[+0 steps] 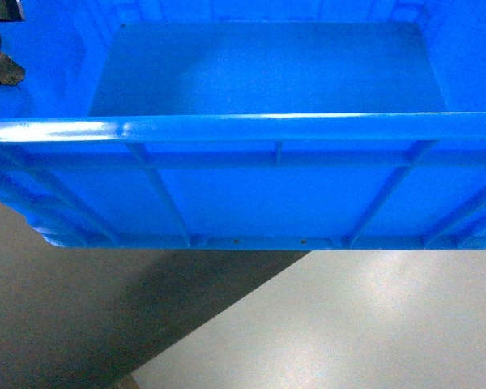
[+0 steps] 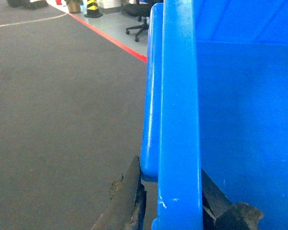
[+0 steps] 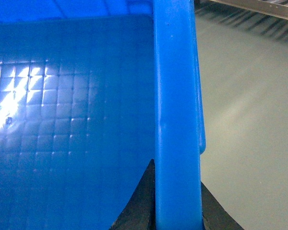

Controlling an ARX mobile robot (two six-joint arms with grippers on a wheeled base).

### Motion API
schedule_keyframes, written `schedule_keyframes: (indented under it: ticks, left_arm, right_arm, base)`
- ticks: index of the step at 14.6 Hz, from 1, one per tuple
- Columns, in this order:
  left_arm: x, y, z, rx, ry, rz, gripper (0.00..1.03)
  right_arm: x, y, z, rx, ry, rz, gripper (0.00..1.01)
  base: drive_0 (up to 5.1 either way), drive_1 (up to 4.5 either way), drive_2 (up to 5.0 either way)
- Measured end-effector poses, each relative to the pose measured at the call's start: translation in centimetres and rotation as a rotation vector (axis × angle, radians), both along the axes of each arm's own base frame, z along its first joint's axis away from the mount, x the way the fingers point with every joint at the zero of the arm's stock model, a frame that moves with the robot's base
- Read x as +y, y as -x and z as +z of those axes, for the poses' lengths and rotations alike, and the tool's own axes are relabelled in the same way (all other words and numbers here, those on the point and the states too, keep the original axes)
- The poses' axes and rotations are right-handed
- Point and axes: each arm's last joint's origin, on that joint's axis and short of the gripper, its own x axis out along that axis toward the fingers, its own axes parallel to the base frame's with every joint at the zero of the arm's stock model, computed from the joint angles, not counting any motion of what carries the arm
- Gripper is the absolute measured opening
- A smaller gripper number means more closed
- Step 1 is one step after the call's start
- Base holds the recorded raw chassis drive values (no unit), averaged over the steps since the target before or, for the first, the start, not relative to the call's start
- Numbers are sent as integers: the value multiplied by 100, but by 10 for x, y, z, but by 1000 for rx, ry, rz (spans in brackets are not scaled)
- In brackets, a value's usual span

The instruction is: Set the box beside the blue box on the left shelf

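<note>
- I am carrying the box [image 1: 251, 182] between both arms; in the head view it is filling the upper two thirds of the frame, long axis running left to right, open top up, with grey floor [image 1: 324, 324] showing beneath it.
- My left gripper [image 2: 170, 203] is pinching the box's left end wall at the bottom of the left wrist view: one finger outside under the rim, one inside.
- My right gripper [image 3: 175, 201] is doing the same on the right end wall, dark fingers [image 3: 141, 201] pressing both faces at the bottom centre of the frame.
- Neither arm is nearer; the box is hanging evenly between them.
- The left shelf is not clearly showing; only a strip of metal rail [image 3: 259, 7] is peeking in at the upper right of the right wrist view, so I cannot tell its bearing.
</note>
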Motion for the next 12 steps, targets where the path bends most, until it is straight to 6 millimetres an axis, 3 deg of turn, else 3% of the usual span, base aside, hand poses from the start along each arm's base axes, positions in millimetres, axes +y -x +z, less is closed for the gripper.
schedule_keyframes:
  ticks: [12]
  left_arm:
    - [0, 0, 0, 1, 0, 0, 17]
  right_arm:
    - [0, 0, 0, 0, 1, 0, 8]
  base:
    - [-156, -156, -156]
